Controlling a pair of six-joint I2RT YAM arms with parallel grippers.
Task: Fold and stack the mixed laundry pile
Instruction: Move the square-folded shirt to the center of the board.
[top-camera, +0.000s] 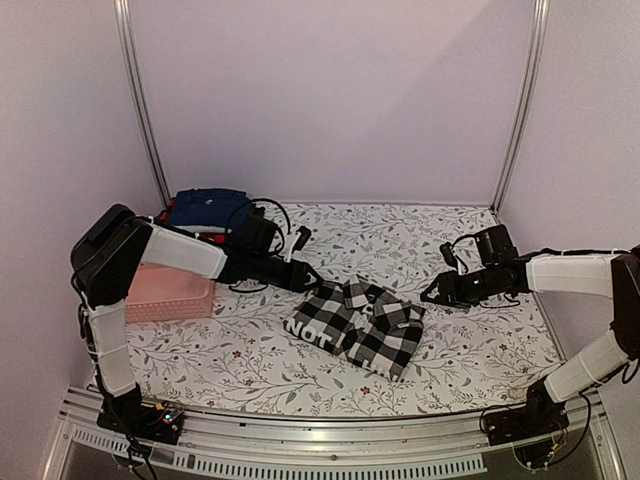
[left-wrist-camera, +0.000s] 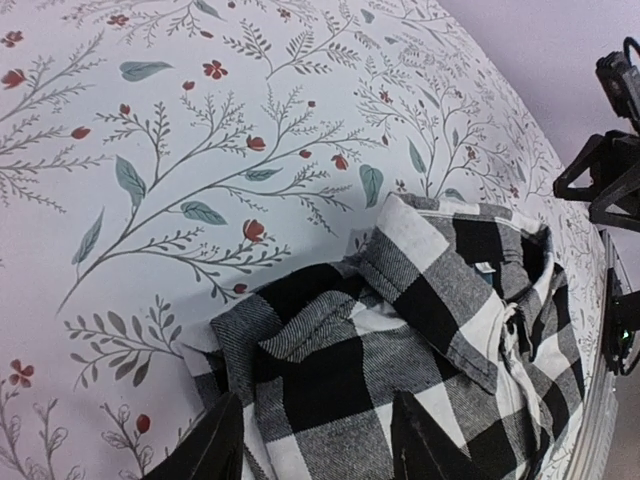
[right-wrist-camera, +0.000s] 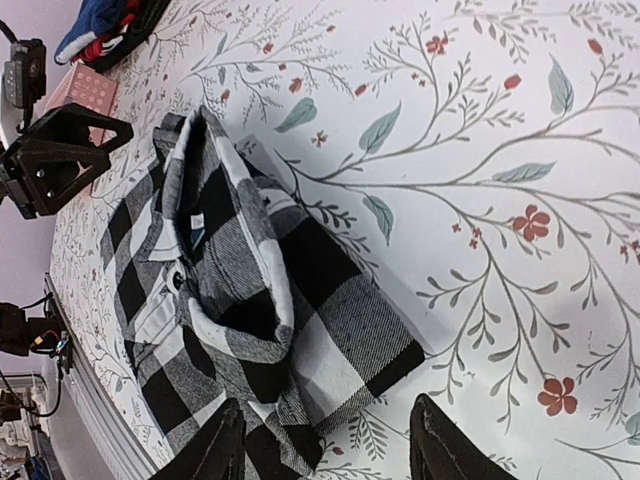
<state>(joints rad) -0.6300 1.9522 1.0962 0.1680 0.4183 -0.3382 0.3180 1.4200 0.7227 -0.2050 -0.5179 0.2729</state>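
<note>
The black-and-white checked shirt (top-camera: 370, 325) lies folded in the middle of the floral cloth, with white lettering (top-camera: 307, 331) at its left edge. The shirt also fills the left wrist view (left-wrist-camera: 400, 350) and the right wrist view (right-wrist-camera: 240, 290). My left gripper (top-camera: 305, 278) is open just above the shirt's left corner, its fingers (left-wrist-camera: 215, 445) empty. My right gripper (top-camera: 437, 293) is open and empty just right of the shirt, its fingers (right-wrist-camera: 450, 450) apart over the shirt's edge. Navy blue trousers (top-camera: 207, 207) and a red-and-black plaid piece (top-camera: 205, 236) sit piled at the back left.
A pink slotted plastic basket (top-camera: 170, 293) stands at the left, under my left arm. The floral tablecloth (top-camera: 480, 340) covers the table. Metal frame posts stand at the back corners, and a metal rail runs along the near edge.
</note>
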